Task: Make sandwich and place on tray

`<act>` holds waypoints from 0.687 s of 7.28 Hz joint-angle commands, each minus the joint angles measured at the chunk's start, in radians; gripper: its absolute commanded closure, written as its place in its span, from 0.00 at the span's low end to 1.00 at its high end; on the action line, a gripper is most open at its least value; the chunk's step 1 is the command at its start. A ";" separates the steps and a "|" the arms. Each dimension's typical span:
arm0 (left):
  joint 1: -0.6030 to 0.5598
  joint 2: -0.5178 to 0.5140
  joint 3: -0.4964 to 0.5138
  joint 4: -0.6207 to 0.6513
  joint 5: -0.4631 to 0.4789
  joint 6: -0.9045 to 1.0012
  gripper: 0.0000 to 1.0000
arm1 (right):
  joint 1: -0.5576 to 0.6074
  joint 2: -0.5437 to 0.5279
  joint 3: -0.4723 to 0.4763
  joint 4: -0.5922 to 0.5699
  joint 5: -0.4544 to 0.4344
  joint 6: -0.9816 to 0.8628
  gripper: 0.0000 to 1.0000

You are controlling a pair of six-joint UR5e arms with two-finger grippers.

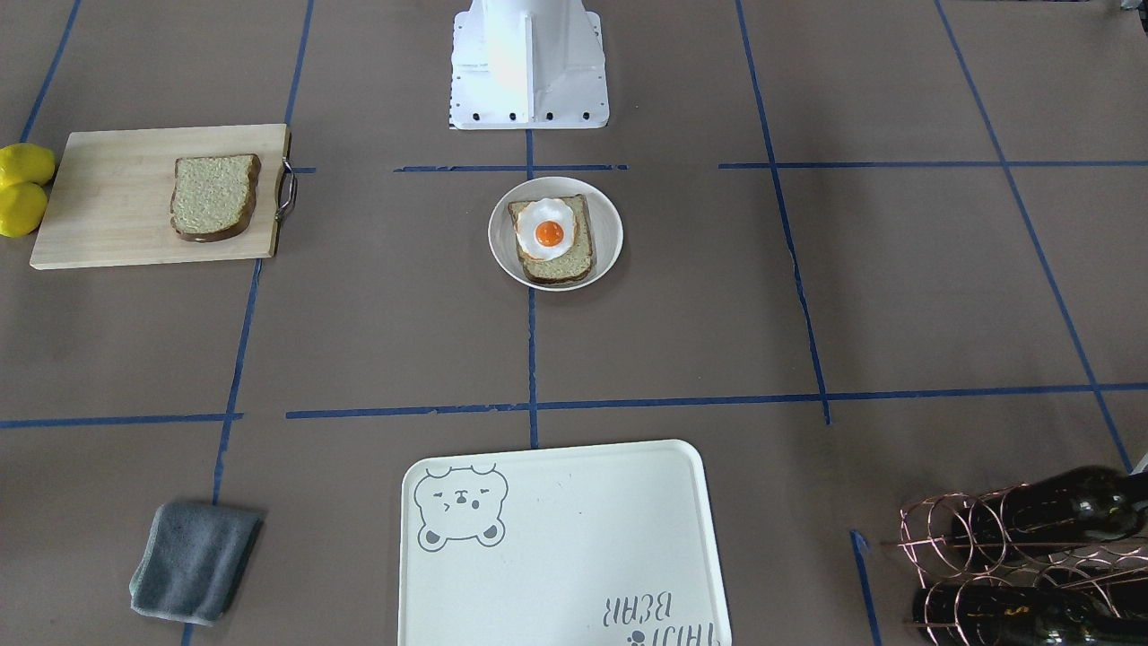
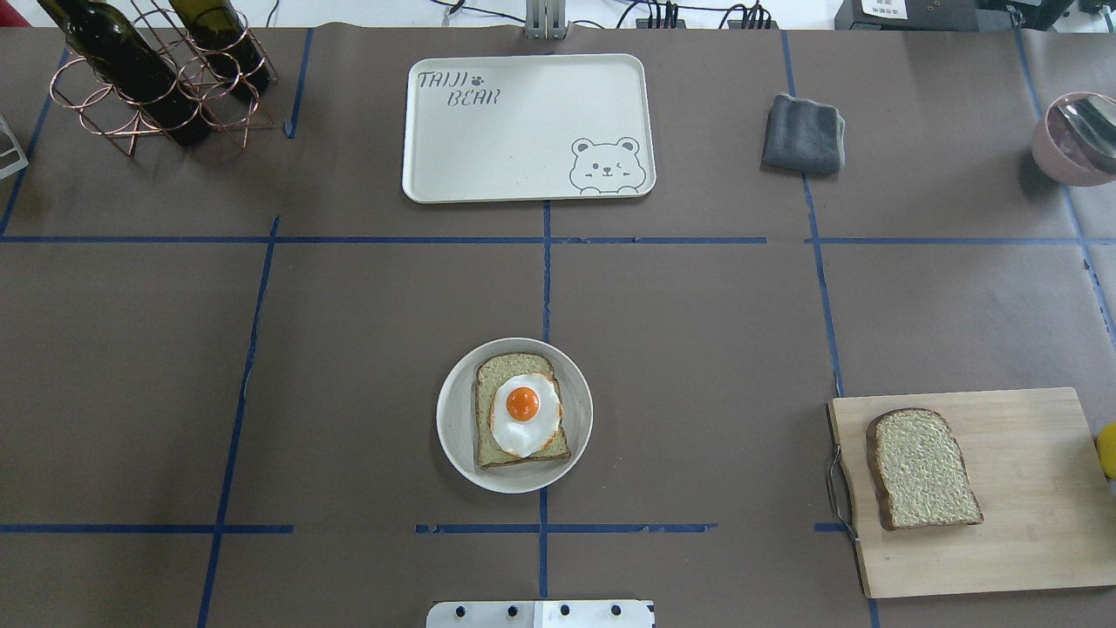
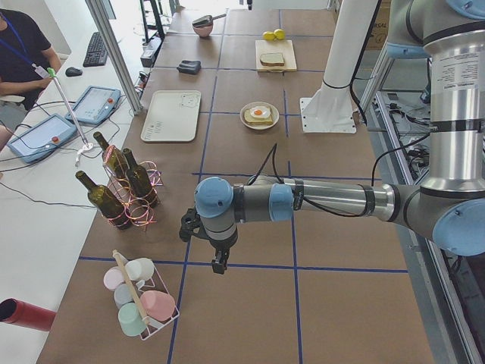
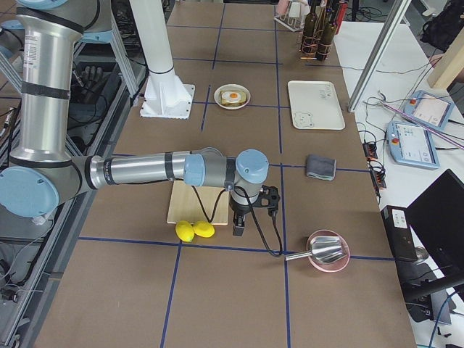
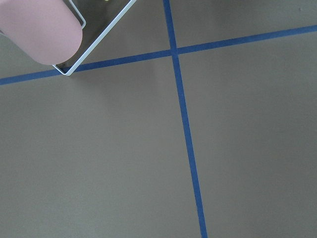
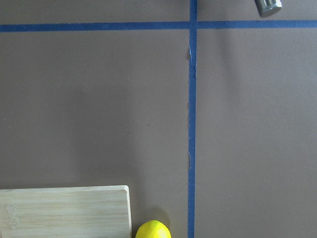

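Observation:
A small round white bowl [image 2: 455, 427] stands mid-table and holds one brown-crusted bread slice [image 2: 493, 449] with a fried egg [image 2: 523, 412] on top. The second bread slice [image 2: 922, 469] lies on the wooden cutting board [image 2: 1029, 523] at the robot's right. The cream bear tray [image 2: 527, 128] lies empty at the far side. My left gripper [image 3: 220, 262] hangs over bare table far to the left, seen only in the exterior left view. My right gripper [image 4: 238, 228] hangs near the lemons, seen only in the exterior right view. The left one is open; I cannot tell whether the right one is open or shut.
A copper rack with wine bottles [image 2: 157, 74] stands at the far left and a grey cloth [image 2: 804, 135] at the far right. Two lemons [image 1: 22, 188] lie beside the board. A pink bowl with a scoop [image 2: 1077, 138] and a rack of cups [image 3: 140, 299] stand further out.

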 commanded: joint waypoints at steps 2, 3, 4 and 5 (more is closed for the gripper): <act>0.000 -0.004 -0.013 -0.003 0.000 -0.001 0.00 | 0.000 -0.009 -0.001 0.046 0.000 -0.002 0.00; 0.002 -0.019 -0.011 0.001 0.006 -0.007 0.00 | 0.000 -0.013 -0.011 0.087 0.001 -0.001 0.00; 0.002 -0.023 -0.014 0.003 0.002 -0.013 0.00 | 0.000 -0.016 -0.011 0.094 0.003 -0.001 0.00; 0.002 -0.021 -0.004 -0.008 0.003 0.000 0.00 | -0.002 -0.016 -0.013 0.095 0.006 -0.001 0.00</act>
